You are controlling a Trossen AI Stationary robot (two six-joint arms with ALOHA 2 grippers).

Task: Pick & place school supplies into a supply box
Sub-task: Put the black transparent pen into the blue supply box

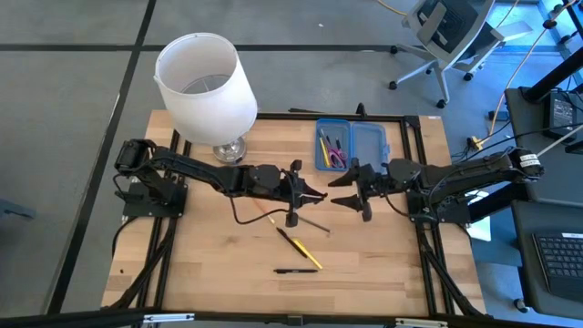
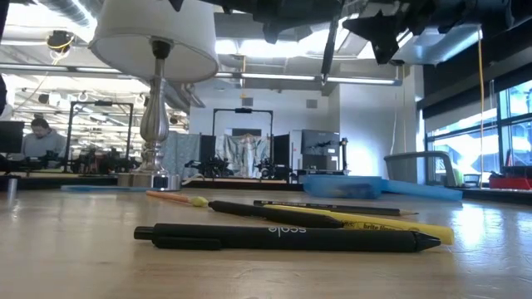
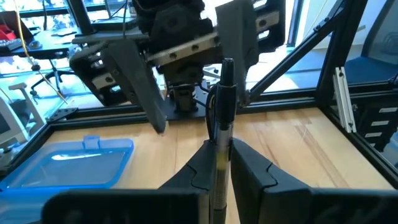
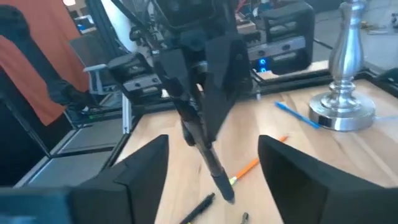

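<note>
The left gripper (image 1: 314, 194), at the end of its dark arm, hangs above the middle of the pale wooden table (image 1: 209, 264) with its two fingers clamped on a thin dark pen with a silvery barrel (image 3: 222, 134), which stands between them; facing it from the right edge's side, the right gripper (image 1: 344, 189) hovers just beside it with its dark fingers (image 4: 140, 163) spread wide and nothing between them, the held pen reaching into the gap without touching either one; the small translucent blue plastic pencil case (image 1: 352, 145) lies open at the far edge of the table, right of the middle, with purple-handled scissors (image 1: 334, 157) and a couple of pencils in its left half; nearer the front edge a black pen (image 1: 296, 271) lies flat, with a yellow pencil (image 1: 305, 251) slanting just behind it and an orange pencil (image 4: 249, 167) further back toward the middle; a thin grey pencil (image 1: 314, 222) lies under the left gripper; a white-shaded lamp on a silver base (image 1: 206, 84) stands at the far left of the table; in the low view a person (image 2: 37, 141) sits in the room behind.
</note>
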